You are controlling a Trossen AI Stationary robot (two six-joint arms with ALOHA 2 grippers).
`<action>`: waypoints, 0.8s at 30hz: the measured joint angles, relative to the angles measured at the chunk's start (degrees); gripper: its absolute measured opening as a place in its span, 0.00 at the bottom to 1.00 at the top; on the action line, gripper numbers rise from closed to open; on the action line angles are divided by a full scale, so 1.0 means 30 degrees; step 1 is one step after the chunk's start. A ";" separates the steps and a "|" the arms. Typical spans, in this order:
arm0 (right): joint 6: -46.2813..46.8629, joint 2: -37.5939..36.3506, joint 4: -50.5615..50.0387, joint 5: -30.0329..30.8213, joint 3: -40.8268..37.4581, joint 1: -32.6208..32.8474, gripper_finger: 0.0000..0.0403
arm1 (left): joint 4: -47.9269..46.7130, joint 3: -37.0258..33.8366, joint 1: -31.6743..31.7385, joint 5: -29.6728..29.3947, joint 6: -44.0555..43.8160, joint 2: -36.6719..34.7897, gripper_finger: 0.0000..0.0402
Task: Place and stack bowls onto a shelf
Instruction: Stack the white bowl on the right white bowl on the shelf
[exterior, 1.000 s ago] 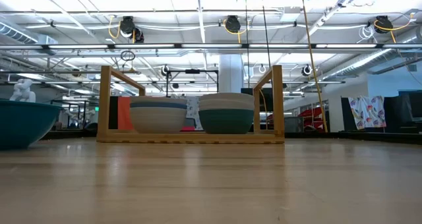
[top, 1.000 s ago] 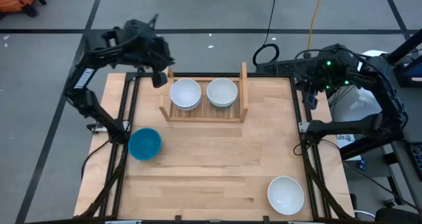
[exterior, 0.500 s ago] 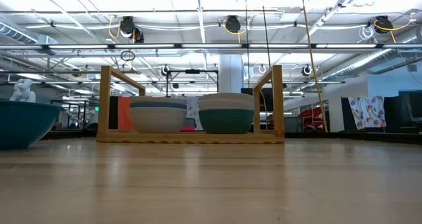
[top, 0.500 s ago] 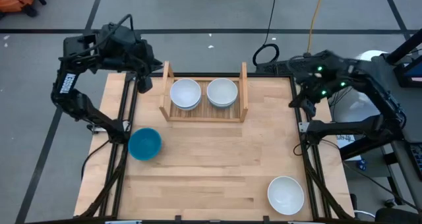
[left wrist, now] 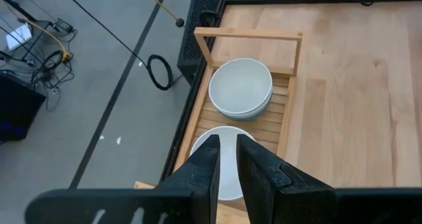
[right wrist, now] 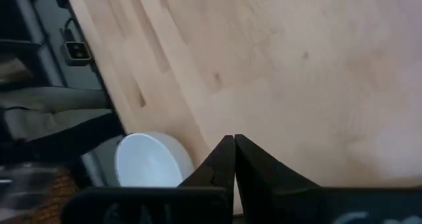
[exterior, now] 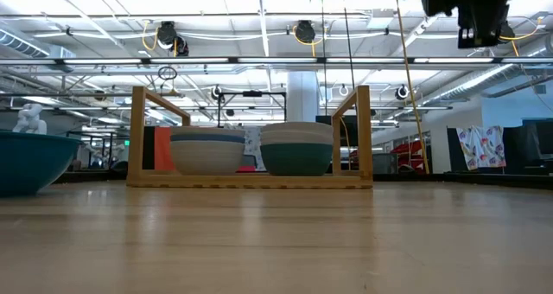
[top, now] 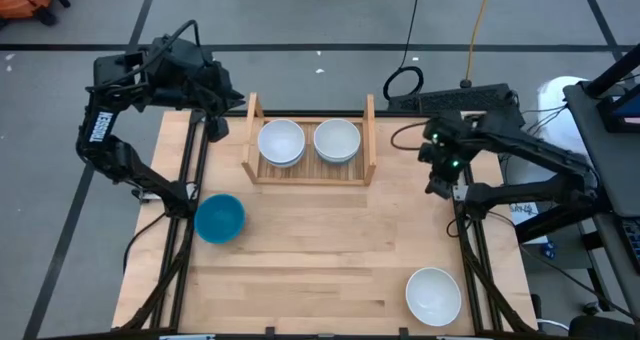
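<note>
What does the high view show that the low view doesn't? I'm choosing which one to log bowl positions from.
Only the high view shows the loose white bowl near the table's front right, and the left gripper outside the shelf's left board. Only the low view shows the stacks' dark green and blue-banded lower bowls. Both show the shelf, the blue bowl and the right gripper.

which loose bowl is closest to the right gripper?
The white bowl at the table's front right corner. The right gripper hangs over the right edge behind it, while the blue bowl sits across at the left edge; the others are on the shelf.
</note>
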 joint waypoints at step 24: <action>0.1098 0.0222 0.3009 -0.5520 -0.5358 0.4669 0.18 | 0.0007 -0.0006 0.0000 0.0064 -0.0245 0.0007 0.14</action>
